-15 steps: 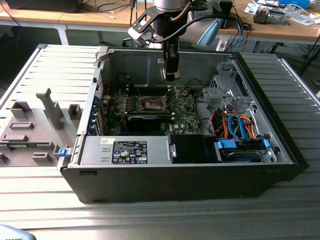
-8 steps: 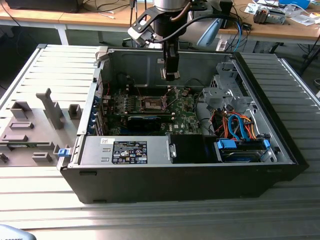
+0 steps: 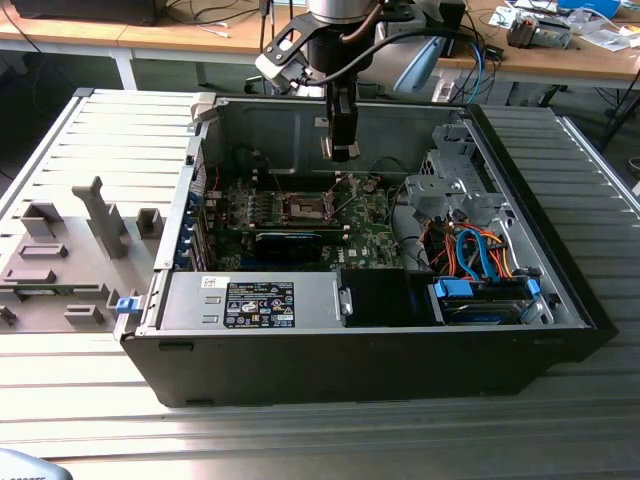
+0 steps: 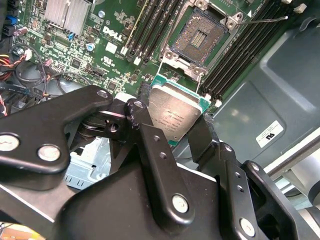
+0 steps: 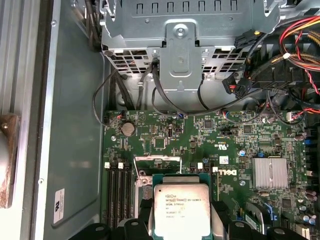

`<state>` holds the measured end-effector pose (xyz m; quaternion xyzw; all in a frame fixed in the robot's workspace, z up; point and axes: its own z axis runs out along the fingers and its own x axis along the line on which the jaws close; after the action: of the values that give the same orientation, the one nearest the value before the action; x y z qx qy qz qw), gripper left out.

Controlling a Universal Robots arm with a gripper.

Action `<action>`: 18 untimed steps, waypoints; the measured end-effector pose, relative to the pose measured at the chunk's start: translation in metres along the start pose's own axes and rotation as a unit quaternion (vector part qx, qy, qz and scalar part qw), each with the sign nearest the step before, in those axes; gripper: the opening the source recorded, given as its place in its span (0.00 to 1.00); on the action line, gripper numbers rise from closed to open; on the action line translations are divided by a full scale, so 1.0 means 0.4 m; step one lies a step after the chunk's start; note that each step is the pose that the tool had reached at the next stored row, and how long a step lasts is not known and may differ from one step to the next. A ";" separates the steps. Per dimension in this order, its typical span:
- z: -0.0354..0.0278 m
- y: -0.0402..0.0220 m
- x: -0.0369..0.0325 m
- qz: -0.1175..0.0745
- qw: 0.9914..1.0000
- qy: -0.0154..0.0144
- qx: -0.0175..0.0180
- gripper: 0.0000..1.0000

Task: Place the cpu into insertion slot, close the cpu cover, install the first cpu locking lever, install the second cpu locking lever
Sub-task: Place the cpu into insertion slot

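Note:
In both wrist views my gripper (image 4: 175, 119) (image 5: 181, 222) is shut on the cpu (image 4: 176, 111) (image 5: 181, 210), a silver-topped square chip with a green edge, clamped between the black fingers (image 4: 150, 137). The insertion slot (image 4: 201, 34) lies open on the green board beyond the chip, dark pin field showing, with air between them. In the exterior view the gripper (image 3: 341, 150) hangs inside the case, above and slightly toward that view's right of the slot (image 3: 305, 207). The cpu cover (image 5: 157, 161) stands raised as a thin silver frame. One thin locking lever (image 4: 265, 20) is swung out beside the slot.
The open computer case (image 3: 560, 300) lies on a slatted metal table. Black memory slots (image 4: 150, 27) flank the socket. A drive cage (image 5: 182, 35) with cables, a small heatsink (image 5: 270, 172), a long black card (image 3: 290, 243) and the power supply (image 3: 255, 300) crowd the interior.

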<state>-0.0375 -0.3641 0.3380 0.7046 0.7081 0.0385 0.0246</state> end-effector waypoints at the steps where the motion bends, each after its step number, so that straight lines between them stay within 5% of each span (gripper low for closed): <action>1: 0.000 0.000 0.000 0.000 1.000 0.000 0.000 0.55; 18: 0.000 0.000 0.000 0.005 1.000 0.000 0.000 0.55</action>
<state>-0.0375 -0.3641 0.3380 0.7085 0.7043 0.0384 0.0249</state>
